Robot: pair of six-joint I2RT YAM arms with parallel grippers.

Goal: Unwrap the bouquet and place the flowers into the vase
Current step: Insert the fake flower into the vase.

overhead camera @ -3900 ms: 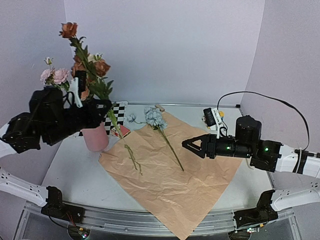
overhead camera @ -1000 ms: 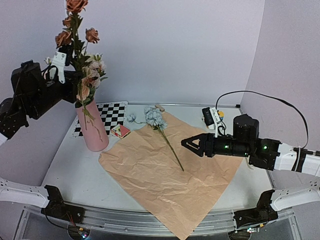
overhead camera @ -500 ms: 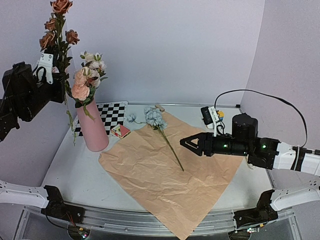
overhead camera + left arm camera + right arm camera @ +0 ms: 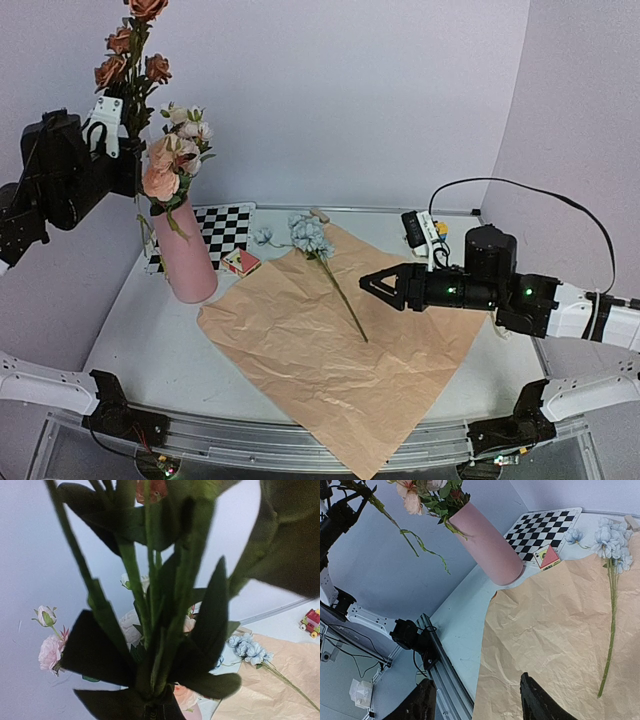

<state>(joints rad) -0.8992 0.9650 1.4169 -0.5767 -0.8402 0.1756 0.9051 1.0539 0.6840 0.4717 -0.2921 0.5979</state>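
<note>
The left gripper (image 4: 126,160) is held high and is pressed together on the stem of the rust-brown flowers (image 4: 110,72), whose blooms are carried above it. The lower end of that stem is seen hanging below the gripper, outside the vase (image 4: 190,258) and beside its upper part. The vase, a pink cylinder, is stood upright below the left gripper and a little to its right. Peach-pink and white blooms (image 4: 168,165) with green leaves are held in it, crowded at the mouth. The right gripper (image 4: 368,282) is held low over the kraft paper (image 4: 330,370), its fingers spread with nothing between them. The paper is laid flat and open beneath and ahead of this gripper. One pale blue flower (image 4: 308,236) is laid on the paper ahead of the right gripper, with its head at the far edge and its stem run back toward the fingertips. A checkerboard mat (image 4: 228,225) is seen behind the vase, well ahead of the right gripper
</note>
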